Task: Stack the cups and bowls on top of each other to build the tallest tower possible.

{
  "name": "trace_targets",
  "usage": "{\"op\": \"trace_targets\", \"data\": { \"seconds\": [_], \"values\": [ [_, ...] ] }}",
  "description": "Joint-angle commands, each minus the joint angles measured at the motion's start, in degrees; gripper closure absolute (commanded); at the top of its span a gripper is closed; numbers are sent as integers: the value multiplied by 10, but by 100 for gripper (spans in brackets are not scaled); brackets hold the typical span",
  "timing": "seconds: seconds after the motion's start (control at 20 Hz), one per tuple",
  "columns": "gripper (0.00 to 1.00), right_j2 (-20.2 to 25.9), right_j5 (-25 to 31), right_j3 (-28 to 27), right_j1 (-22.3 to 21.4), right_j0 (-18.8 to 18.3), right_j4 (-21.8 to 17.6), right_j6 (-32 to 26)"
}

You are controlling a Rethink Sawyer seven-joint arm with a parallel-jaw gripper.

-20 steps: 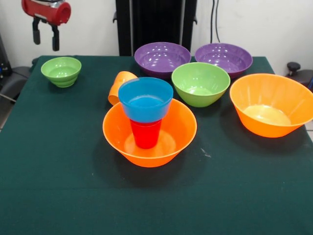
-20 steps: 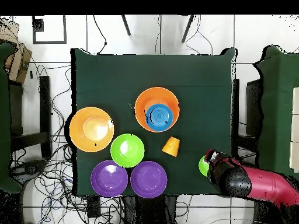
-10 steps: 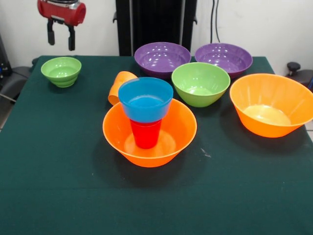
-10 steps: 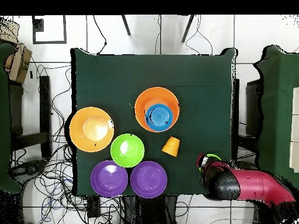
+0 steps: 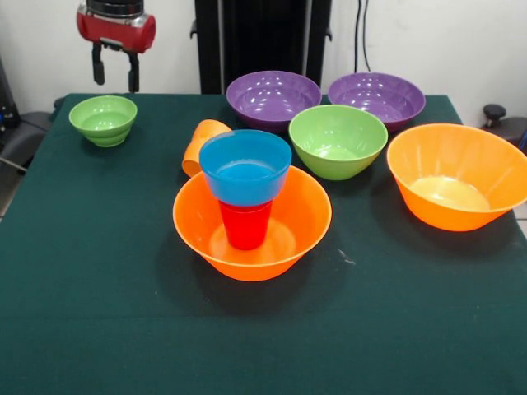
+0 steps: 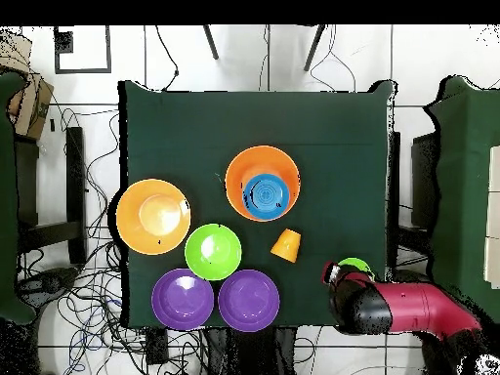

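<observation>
The tower (image 5: 247, 206) (image 6: 263, 186) is a large orange bowl holding an upright red cup (image 5: 245, 224) with a small blue bowl (image 5: 245, 165) on top. An orange cup (image 5: 200, 145) (image 6: 286, 245) lies on its side just behind it. A small green bowl (image 5: 103, 119) (image 6: 355, 265) sits at the table's far left corner in the front view. My gripper (image 5: 115, 75) (image 6: 333, 275) hangs open and empty in the air, just above and right of that bowl.
Two purple bowls (image 5: 272, 97) (image 5: 376, 97) stand at the back, a medium green bowl (image 5: 337, 140) (image 6: 213, 251) in front of them, and a second large orange bowl (image 5: 457, 174) (image 6: 153, 216) at the right in the front view.
My gripper has travelled rightwards in the front view, from over the small green bowl's left side to a spot over its right side. The bowls and cups stayed put.
</observation>
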Motion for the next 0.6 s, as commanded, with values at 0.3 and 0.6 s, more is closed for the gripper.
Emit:
{"op": "trace_targets", "data": {
  "seconds": [0.3, 0.6],
  "values": [
    [0, 36, -31, -32, 50, 23, -65, -57],
    [0, 39, -29, -35, 52, 23, -66, -58]
  ]
}}
